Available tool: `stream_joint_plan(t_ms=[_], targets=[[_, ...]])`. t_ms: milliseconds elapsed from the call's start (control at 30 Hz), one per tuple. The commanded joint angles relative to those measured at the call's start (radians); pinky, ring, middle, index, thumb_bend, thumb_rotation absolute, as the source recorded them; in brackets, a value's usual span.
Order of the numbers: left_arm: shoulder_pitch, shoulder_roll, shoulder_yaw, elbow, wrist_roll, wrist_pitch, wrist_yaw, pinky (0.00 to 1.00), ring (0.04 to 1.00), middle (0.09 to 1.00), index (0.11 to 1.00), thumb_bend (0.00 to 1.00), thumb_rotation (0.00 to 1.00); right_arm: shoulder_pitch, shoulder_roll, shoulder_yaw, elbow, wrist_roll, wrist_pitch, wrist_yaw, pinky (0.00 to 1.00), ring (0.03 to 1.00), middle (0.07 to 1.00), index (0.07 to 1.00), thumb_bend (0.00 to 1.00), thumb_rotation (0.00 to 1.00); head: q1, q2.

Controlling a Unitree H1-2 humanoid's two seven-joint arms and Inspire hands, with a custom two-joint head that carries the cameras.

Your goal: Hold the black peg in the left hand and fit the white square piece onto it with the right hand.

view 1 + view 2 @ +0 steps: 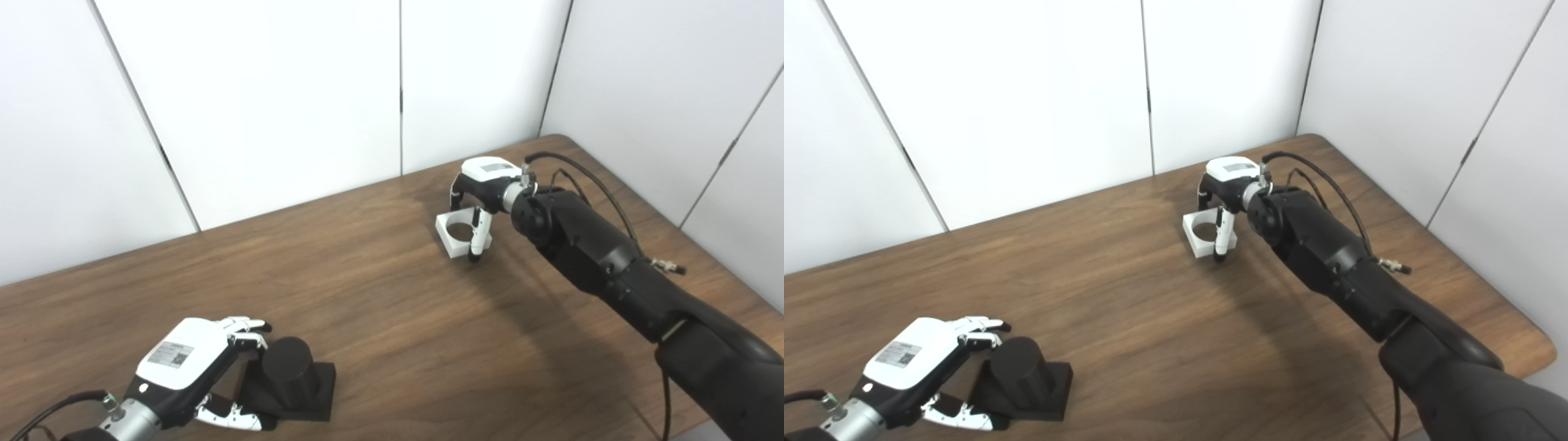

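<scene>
The white square piece [460,233] sits under my right hand [481,190] at the far side of the worktop [392,306], flat on the wood with its round hole facing up. My right hand arches over it, fingers curled down around its far side and thumb [476,242] against its near edge; I cannot tell whether I am truly gripping it yet or only bracketing it. It looks like a rigid, light plastic frame with thin walls, so I judge it will not flex but could skate on the smooth wood if pushed from one side. The outer flat faces, pinched on opposite sides, seem the best place to take hold, leaving the hole free.

Near me, my left hand [184,367] is partly closed around the black peg [288,367], fingers [245,324] spread at its top and thumb low beside its square base [312,392], not clearly clamped. The peg stands upright, a stout cylinder that looks solid and stable, well apart from the white piece.
</scene>
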Motion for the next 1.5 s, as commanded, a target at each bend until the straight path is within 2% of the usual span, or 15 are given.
stream_joint_plan(t_ms=[0,67,233,267,333,433,533,800,1033,1467], targets=[[0.034,0.051,-0.018,0.018,0.044,0.014,-0.085,0.69,0.83,0.834,0.489,0.52,0.06,-0.037,-0.032,-0.024,-0.049,0.002,-0.034,-0.034,0.83,0.857,0.78,0.479,0.52,0.13,0.037,0.015],[0.029,0.044,-0.018,0.016,0.045,0.022,-0.098,0.69,0.831,0.836,0.489,0.52,0.06,-0.038,-0.036,-0.025,-0.069,0.0,-0.034,-0.024,0.84,0.865,0.787,0.48,0.52,0.13,0.107,0.041],[0.017,0.004,-0.033,0.036,0.054,0.049,-0.115,0.74,0.873,0.857,0.491,0.52,0.07,-0.027,-0.052,-0.053,-0.109,0.037,-0.074,-0.017,0.84,0.864,0.789,0.481,0.52,0.13,0.285,0.07],[0.015,-0.001,-0.036,0.038,0.059,0.054,-0.119,0.74,0.879,0.862,0.491,0.52,0.07,-0.026,-0.055,-0.057,-0.111,0.042,-0.08,-0.017,0.83,0.862,0.788,0.481,0.52,0.13,0.285,0.07],[0.005,-0.016,-0.049,0.049,0.071,0.062,-0.126,0.74,0.881,0.868,0.491,0.52,0.07,-0.024,-0.066,-0.061,-0.11,0.054,-0.119,-0.024,0.82,0.857,0.785,0.482,0.52,0.13,0.357,0.085],[-0.005,-0.032,-0.062,0.063,0.08,0.069,-0.124,0.74,0.884,0.872,0.491,0.52,0.07,-0.02,-0.078,-0.067,-0.113,0.074,-0.16,-0.027,0.81,0.851,0.777,0.481,0.52,0.13,0.405,0.095],[-0.012,-0.042,-0.074,0.063,0.097,0.084,-0.127,0.75,0.896,0.879,0.491,0.52,0.08,-0.019,-0.082,-0.072,-0.113,0.089,-0.186,-0.023,0.81,0.851,0.775,0.482,0.52,0.13,0.429,0.101],[-0.021,-0.065,-0.088,0.054,0.114,0.124,-0.149,0.77,0.913,0.888,0.491,0.52,0.08,-0.007,-0.104,-0.094,-0.206,0.151,-0.255,0.009,0.76,0.836,0.77,0.482,0.52,0.13,0.439,0.115],[-0.028,-0.071,-0.092,0.054,0.112,0.134,-0.147,0.79,0.914,0.886,0.491,0.52,0.08,-0.006,-0.107,-0.105,-0.312,0.177,-0.283,0.051,0.73,0.821,0.758,0.48,0.52,0.13,0.437,0.126],[-0.03,-0.071,-0.094,0.058,0.114,0.127,-0.133,0.78,0.911,0.883,0.491,0.52,0.08,-0.007,-0.08,-0.11,-0.515,0.243,-0.289,0.147,0.72,0.818,0.757,0.479,0.52,0.13,0.433,0.137]])
